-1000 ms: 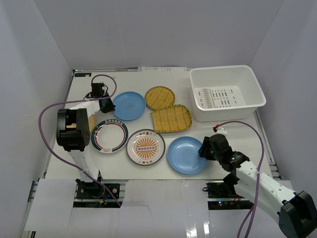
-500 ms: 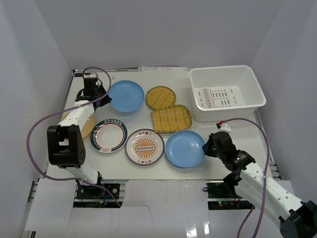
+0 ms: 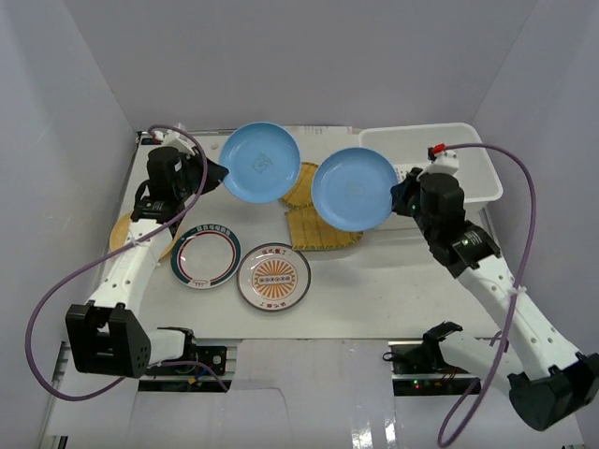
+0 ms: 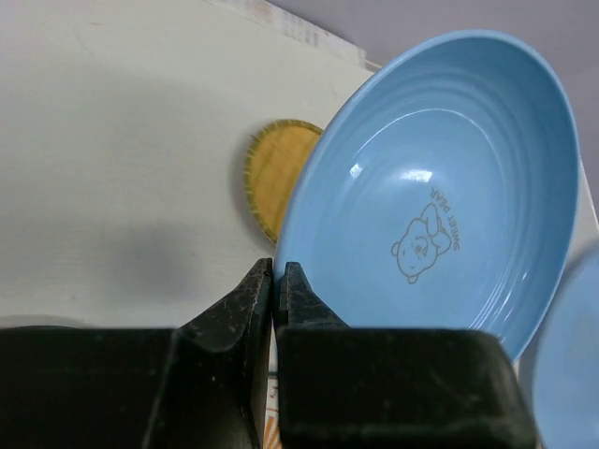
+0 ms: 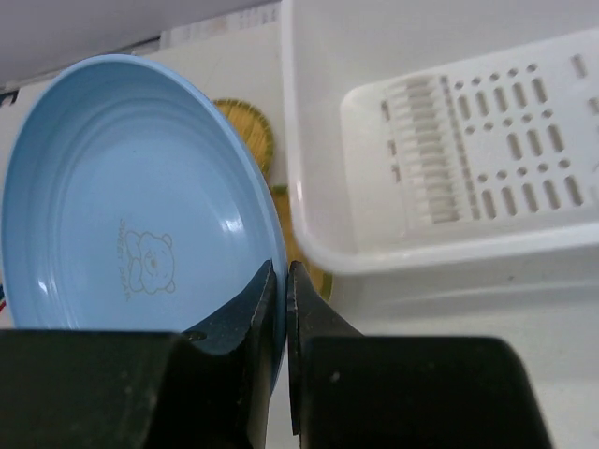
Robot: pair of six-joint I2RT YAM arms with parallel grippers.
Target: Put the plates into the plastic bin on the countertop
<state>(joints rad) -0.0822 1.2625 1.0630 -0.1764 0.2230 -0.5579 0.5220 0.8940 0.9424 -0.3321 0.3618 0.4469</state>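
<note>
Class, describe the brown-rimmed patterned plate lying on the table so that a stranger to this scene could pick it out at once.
Start at the white countertop and look at its near edge. Two white patterned plates lie flat there side by side; take the right-hand plate. Its brown rim and orange centre motif set it apart from its green-rimmed, plain-centred neighbour.

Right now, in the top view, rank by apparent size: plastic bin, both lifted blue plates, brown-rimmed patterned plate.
1. plastic bin, though partly hidden.
2. left blue plate and right blue plate: alike; lifted nearer the camera, so unsure.
3. brown-rimmed patterned plate.
</note>
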